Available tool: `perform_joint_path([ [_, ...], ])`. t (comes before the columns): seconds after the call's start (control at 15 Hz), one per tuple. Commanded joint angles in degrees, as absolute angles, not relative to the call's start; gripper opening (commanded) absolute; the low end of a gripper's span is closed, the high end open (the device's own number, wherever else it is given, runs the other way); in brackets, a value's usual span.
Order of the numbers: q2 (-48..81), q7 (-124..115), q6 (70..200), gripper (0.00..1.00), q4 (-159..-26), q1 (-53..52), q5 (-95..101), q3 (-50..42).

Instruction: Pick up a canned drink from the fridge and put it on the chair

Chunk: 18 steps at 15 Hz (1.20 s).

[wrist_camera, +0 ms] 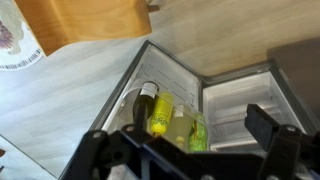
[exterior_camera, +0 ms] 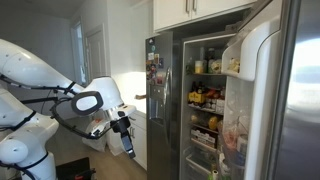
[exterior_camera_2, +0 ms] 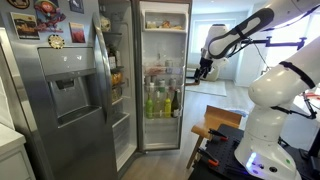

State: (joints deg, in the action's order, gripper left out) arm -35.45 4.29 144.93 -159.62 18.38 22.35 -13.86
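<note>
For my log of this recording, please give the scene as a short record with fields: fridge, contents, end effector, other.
fridge: steel, side-by-side, open, interior lit
bottles: a row standing in the door's low bin, mostly yellow and green
end effector: in the air, outside the fridge and apart from it; nothing seen in it; open
magnets: on the upper part of the dispenser door

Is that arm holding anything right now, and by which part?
Nothing is held: the pincer hangs empty and open, apart from the fridge.
</note>
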Motion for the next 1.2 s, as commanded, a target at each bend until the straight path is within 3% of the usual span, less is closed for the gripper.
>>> perform_joint_path([
  [0.0,-28.8,-2.8,155.5,1.0,-158.1,19.3,18.4,-11.2],
  [0.47,-15.4,-13.5,172.9,1.0,-153.5,25.3,16.2,-3.9],
  [1.13,-1.2,-29.6,175.2,1.0,-139.4,34.3,28.7,2.1],
])
